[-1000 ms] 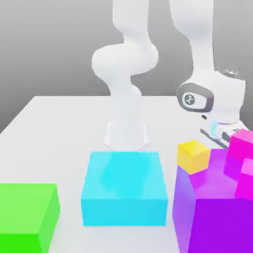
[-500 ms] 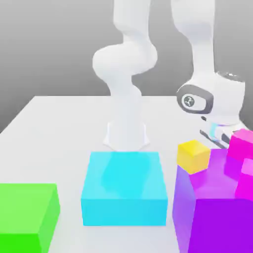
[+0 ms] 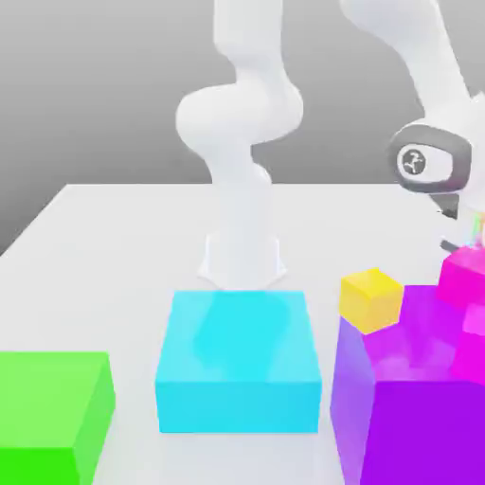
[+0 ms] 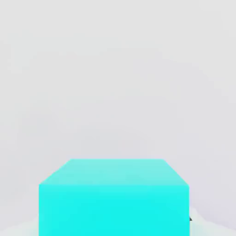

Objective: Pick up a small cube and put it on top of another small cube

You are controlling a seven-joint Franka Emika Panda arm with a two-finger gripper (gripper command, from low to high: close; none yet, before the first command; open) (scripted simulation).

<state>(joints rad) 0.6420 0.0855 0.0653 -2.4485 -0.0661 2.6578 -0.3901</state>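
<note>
Hand shut, raised over the right-side blocks

Hand was closed above small magenta cube; held object unclear. Small yellow cube sat on top of the large purple block on white table.

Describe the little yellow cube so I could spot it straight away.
Start at the white robot base standing mid-table, then look toward the exterior view's right to the big purple block. The yellow cube sits at that block's far corner on the exterior view's left. It is much smaller than the cyan block and the only yellow thing.

Small cube on top of big block.
</note>
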